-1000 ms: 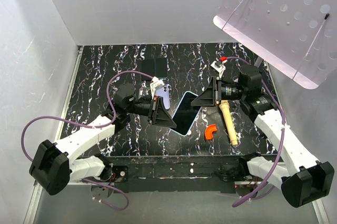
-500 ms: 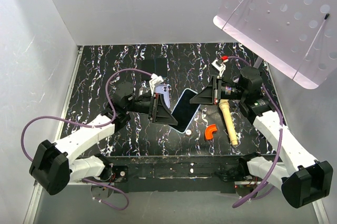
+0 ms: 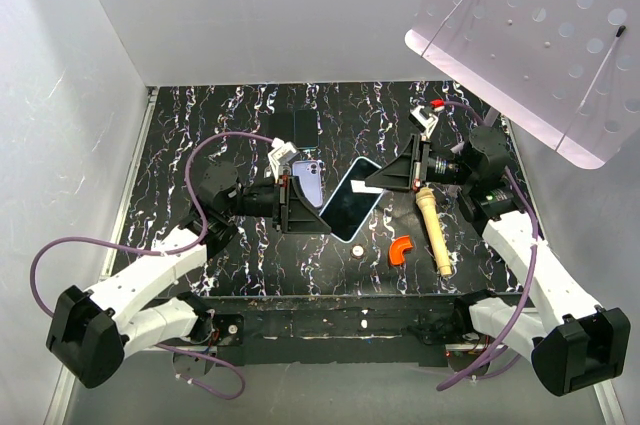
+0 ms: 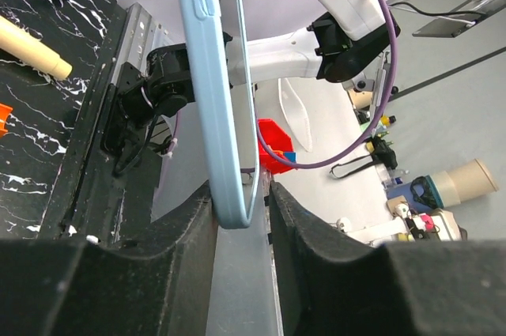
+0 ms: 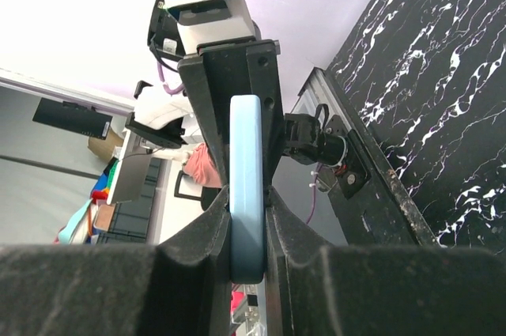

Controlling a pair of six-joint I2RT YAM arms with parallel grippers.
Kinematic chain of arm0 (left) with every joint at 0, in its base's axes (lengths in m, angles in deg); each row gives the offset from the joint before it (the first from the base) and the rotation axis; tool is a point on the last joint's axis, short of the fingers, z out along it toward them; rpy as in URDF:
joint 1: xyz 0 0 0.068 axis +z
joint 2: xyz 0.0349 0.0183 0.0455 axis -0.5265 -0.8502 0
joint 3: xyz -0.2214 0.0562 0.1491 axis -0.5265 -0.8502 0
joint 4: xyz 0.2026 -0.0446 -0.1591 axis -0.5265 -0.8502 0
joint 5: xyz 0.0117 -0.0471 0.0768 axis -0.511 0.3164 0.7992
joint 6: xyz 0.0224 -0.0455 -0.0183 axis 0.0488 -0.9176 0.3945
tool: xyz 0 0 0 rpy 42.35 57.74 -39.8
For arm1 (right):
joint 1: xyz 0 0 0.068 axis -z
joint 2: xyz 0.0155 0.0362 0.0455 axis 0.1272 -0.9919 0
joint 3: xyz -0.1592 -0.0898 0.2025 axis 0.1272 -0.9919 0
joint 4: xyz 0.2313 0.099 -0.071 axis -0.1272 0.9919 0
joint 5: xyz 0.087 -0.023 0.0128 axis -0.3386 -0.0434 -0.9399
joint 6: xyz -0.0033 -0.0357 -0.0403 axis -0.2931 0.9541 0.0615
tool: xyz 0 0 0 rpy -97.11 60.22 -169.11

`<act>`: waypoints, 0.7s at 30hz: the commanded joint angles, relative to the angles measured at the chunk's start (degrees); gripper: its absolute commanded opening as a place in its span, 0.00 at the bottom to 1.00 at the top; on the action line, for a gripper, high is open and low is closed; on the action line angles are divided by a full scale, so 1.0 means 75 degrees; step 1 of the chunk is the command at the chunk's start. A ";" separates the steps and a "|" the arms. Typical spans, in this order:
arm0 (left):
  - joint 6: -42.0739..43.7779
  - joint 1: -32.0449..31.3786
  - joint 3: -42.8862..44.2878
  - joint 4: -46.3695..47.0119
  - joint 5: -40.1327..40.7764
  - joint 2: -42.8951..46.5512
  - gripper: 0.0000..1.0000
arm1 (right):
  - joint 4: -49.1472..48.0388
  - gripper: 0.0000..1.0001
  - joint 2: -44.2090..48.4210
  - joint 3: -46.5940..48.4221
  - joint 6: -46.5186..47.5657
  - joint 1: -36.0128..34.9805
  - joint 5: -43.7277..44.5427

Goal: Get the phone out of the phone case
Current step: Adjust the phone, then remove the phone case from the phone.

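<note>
**A:** Tabletop [image 3: 200,115] first. Black marbled, with left arm [image 3: 150,267] and right arm [image 3: 525,245] both reaching in toward the middle. Where's the phone?

**B:** Phone [image 3: 350,201] sits dark glass up inside its pale blue phone case [image 4: 207,83]. It is carried between the arms, tilted, and by my reading lifted off the tabletop. The long axis runs diagonally, low end toward the left arm, high end toward the right.

**A:** Hands?

**B:** Left hand [image 4: 241,208] is still closing across the faces at one end, and the edge with the side buttons rises out of the jaws. Right hand [image 5: 247,221] is clamped on the opposite end, with the narrow blue edge between its pads. Each hand looks at the other down the length.

**A:** So neither is nearer.

**B:** Even. My judgement is that the next move turns on that axis. Only the right pinch squeezes case and phone together, so pulling lengthwise likely frees nothing. One hand needs the case rim alone while the other pushes the phone out through the open face. Cannot tell whether either grip catches only the rim.

**A:** Small stuff?

**B:** Lilac slab [image 3: 306,183] with lenses, just beside the left hand; cannot tell if it is lying or carried. Cream handle [image 3: 432,230] and orange curved piece [image 3: 401,249] lie near the right arm, apart from the phone
</note>
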State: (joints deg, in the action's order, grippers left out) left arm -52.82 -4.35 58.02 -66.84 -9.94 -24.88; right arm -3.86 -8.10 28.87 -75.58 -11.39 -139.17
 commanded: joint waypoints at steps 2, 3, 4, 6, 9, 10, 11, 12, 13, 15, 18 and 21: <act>-0.0265 0.0105 -0.0082 0.0617 -0.0241 0.0063 0.26 | -0.0287 0.01 0.0247 0.0098 0.0057 0.0044 -0.0287; -0.0336 0.0105 -0.0082 0.0781 -0.0335 0.0004 0.23 | -0.0322 0.01 0.0259 0.0086 0.0069 0.0032 -0.0333; -0.0418 0.0105 -0.0094 0.0933 -0.0417 -0.0043 0.20 | -0.0403 0.01 0.0236 0.0097 0.0058 0.0044 -0.0415; -0.0605 0.0105 -0.0117 0.1424 -0.0663 -0.0171 0.11 | -0.0439 0.01 0.0247 0.0109 0.0069 0.0044 -0.0544; -0.1493 0.0105 -0.0269 0.3143 -0.1283 -0.0452 0.02 | -0.0404 0.01 0.0247 0.0179 0.0139 0.0044 -0.0685; -0.1868 0.0093 -0.0327 0.4043 -0.1424 -0.0535 0.01 | -0.0416 0.01 0.0247 0.0203 0.0140 0.0044 -0.0708; -0.2278 0.0093 -0.0398 0.4933 -0.1553 -0.0617 0.00 | -0.0485 0.01 0.0224 0.0203 0.0058 0.0044 -0.0709; -0.2560 0.0093 -0.0445 0.5627 -0.1624 -0.0664 0.00 | -0.0590 0.01 0.0201 0.0191 -0.0070 0.0032 -0.0732; -0.2748 0.0093 -0.0445 0.6202 -0.1648 -0.0688 0.00 | -0.0870 0.01 0.0154 0.0133 -0.0315 0.0044 -0.0755; -0.2937 0.0082 -0.0445 0.7024 -0.1614 -0.0641 0.00 | -0.2014 0.01 0.0026 -0.0135 -0.1377 0.0009 -0.0721; -0.2868 0.0011 -0.0305 0.7788 -0.1485 -0.0524 0.00 | -0.4135 0.01 -0.0279 -0.0476 -0.3008 -0.0120 -0.0487; -0.2856 -0.0071 -0.0059 0.8245 -0.1438 -0.0605 0.00 | -0.5743 0.01 -0.0700 -0.0535 -0.4158 -0.0389 -0.0159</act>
State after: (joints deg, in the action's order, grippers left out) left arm -73.81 -3.61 53.85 -25.23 -17.96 -31.72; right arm -26.29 -9.67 25.98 -90.99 -12.94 -143.26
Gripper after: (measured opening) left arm 0.159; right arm 0.228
